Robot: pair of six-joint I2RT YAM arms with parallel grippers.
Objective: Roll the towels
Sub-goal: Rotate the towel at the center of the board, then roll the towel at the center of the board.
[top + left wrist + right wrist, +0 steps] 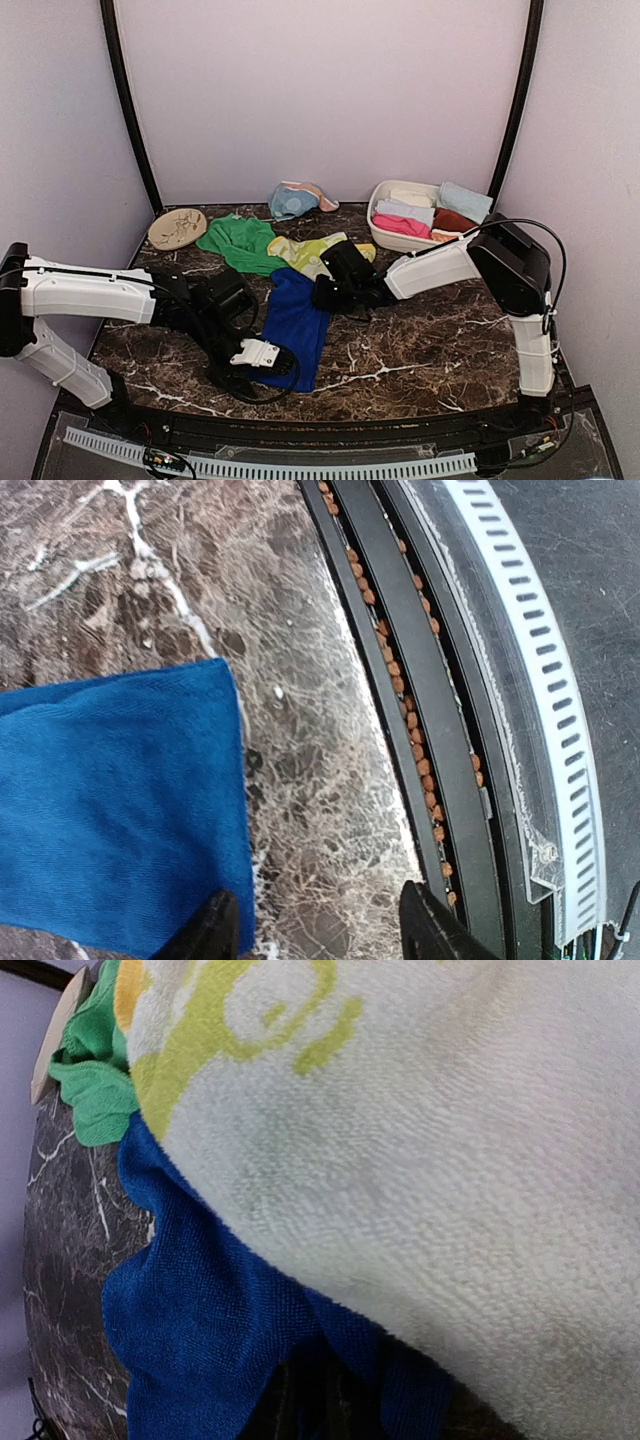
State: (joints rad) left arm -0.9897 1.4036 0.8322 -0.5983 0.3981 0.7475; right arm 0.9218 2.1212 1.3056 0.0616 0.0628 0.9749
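**Two grippers, one at each end of the blue towel**

The left arm (85,292) reaches in low from the left side of the table (420,340). The left gripper (258,356) sits at the near end of the royal blue towel (295,320), which lies spread out in the middle of the table. In the left wrist view its two fingers (215,932) stand apart. One finger is right at the edge of the towel's near corner, and the other is over bare table. The jaws are partly open and hold nothing.

Behind the blue towel lies a crumpled green towel (240,243). Beside it, a yellow-green towel (310,252) covers the blue towel's far end. The right gripper (328,292) is at that far end, pointing left, tucked against the yellow-green towel. In the right wrist view the yellow-green towel fills most of the picture, with the blue towel bunched under it. The fingers are hidden, so I cannot tell if these nearly shut jaws hold anything.

The right arm (440,265) stands up from the near right corner, bends at the top, and slopes down to the left. At the far right, a white basin (380,195) holds rolled towels (400,225)
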